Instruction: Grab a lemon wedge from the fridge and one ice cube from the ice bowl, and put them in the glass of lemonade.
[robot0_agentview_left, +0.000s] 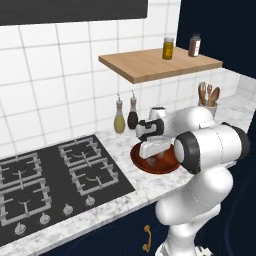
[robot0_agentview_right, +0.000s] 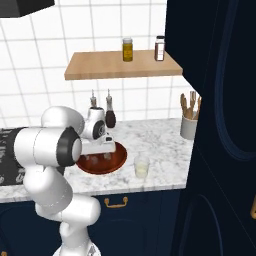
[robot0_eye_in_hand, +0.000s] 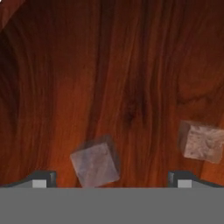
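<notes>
Spread wide, the gripper's (robot0_eye_in_hand: 112, 179) fingertips (robot0_eye_in_hand: 40, 179) straddle one ice cube (robot0_eye_in_hand: 95, 165) lying on the floor of the ice bowl (robot0_eye_in_hand: 131, 65); a second cube (robot0_eye_in_hand: 202, 142) lies nearer the right tip. Picking ice looks like the step in hand: lower, centre, close. Just beside the bowl, near the counter's (robot0_agentview_right: 165, 145) front edge, stands the glass of lemonade (robot0_agentview_right: 142, 166).
</notes>
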